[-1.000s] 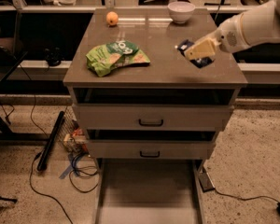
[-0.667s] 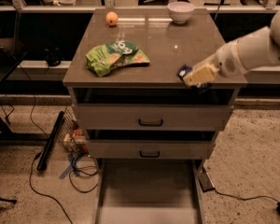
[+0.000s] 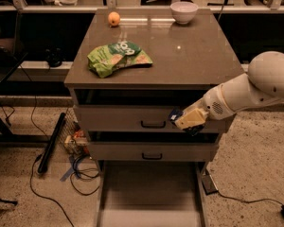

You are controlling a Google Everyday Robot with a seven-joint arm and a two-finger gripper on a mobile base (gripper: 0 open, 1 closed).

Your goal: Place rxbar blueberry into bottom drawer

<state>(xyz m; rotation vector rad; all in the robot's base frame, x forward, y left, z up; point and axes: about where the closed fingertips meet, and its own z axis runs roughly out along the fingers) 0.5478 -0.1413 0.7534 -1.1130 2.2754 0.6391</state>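
Note:
My gripper (image 3: 187, 120) hangs in front of the top drawer's right part, below the cabinet top, at the end of the white arm (image 3: 255, 86) that comes in from the right. It is shut on the rxbar blueberry (image 3: 176, 115), whose dark wrapper edge shows beside the pale fingers (image 3: 191, 118). The bottom drawer (image 3: 149, 193) is pulled out below, a wide shallow tray with a bare flat floor. The gripper is above the drawer's right side, well above its floor.
A green snack bag (image 3: 118, 56), an orange (image 3: 114, 18) and a white bowl (image 3: 183, 12) sit on the cabinet top (image 3: 189, 56). The two upper drawers with black handles (image 3: 153, 124) are shut. Cables and a black bar (image 3: 52, 143) lie on the floor at the left.
My gripper has carried the bar off the cabinet top's front edge, forward and down, and now hangs in front of the top drawer.

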